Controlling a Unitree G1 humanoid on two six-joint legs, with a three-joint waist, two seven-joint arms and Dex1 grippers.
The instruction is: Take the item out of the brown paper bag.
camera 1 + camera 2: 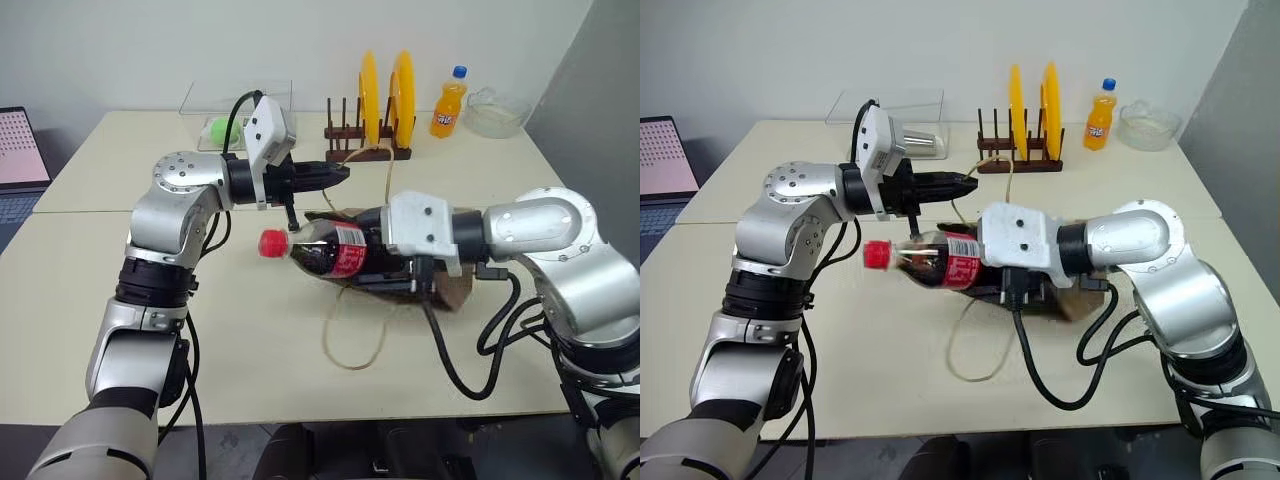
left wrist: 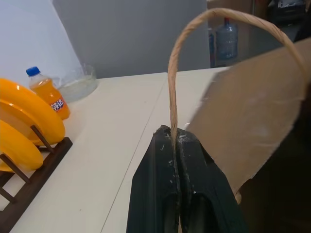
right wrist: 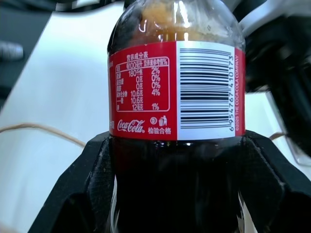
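The right gripper has its two black fingers clamped around the lower body of the cola bottle, which hangs level above the tabletop with its red cap pointing toward the robot's left. The bottle's neck, cap and red label are clear of the brown paper bag; whether its base is also clear I cannot tell, since the gripper covers it. The bag lies on its side under and behind the right gripper, its mouth toward the bottle. One tan string handle lies looped on the tabletop near the front edge.

The left gripper is pressed together, pinching the bag's other string handle, which arches up from between its fingertips to the lifted edge of the bag.

At the far side of the tabletop stand a dark wooden rack holding yellow plates, an orange soda bottle with a blue cap, and a clear glass bowl just beside it
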